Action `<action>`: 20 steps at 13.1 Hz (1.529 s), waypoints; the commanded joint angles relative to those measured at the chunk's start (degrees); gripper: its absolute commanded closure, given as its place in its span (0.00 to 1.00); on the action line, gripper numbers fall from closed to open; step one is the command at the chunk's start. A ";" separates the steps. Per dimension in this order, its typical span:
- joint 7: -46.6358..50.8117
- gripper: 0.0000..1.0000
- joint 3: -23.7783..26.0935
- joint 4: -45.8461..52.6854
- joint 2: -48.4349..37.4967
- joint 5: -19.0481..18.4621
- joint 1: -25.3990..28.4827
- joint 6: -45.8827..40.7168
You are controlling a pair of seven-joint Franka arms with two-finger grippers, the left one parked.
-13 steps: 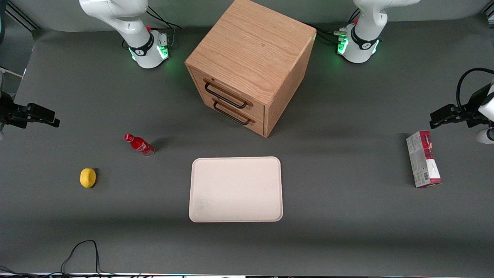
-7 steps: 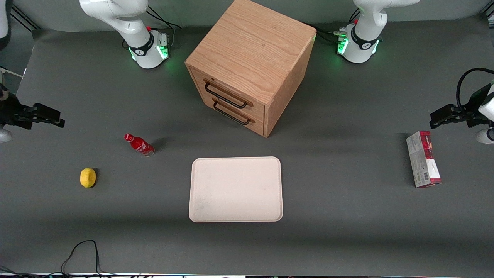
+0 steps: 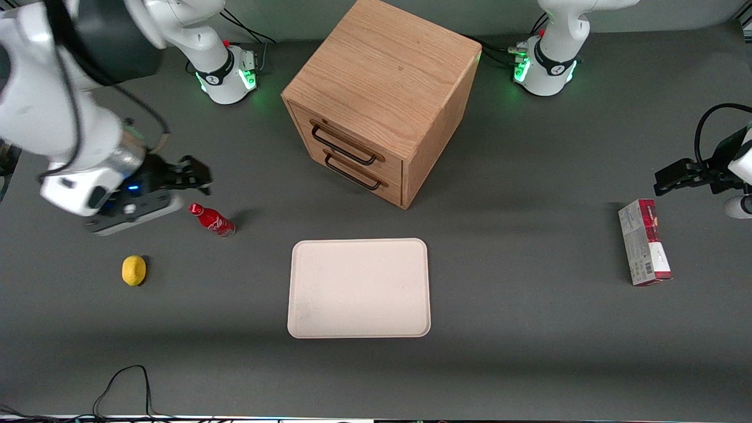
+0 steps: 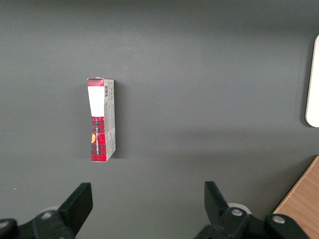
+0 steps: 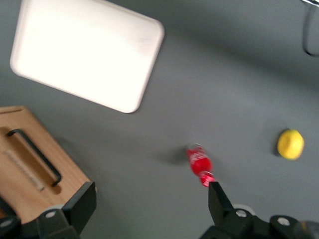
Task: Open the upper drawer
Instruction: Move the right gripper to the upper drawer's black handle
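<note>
Probably a robotics lab: bench-mounted arm bases (image 3: 226,73), grey mat-covered table (image 3: 529,329), loose cables (image 3: 123,382).

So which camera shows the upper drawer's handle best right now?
The front view: the upper drawer shows shut, handle whole, the gripper open above the bottle. The right wrist view shows one handle whole and part of the other; the left wrist view, none.

The upper drawer (image 3: 346,141) sat fully closed, its light wood-grain front flush with the cabinet face, in the upper centre of the front view. A long black wire handle (image 3: 343,145) ran across the front, slanting with the cabinet's angled stance. The claw (image 3: 197,176) hung well apart from it at mid-left.
</note>
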 commanded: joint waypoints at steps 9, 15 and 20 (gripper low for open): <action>-16.79 0.00 6.13 2.47 4.54 3.50 9.53 1.39; -18.66 0.00 6.22 1.24 5.86 9.03 11.73 2.10; -19.19 0.00 6.22 -1.57 5.59 9.13 13.31 1.65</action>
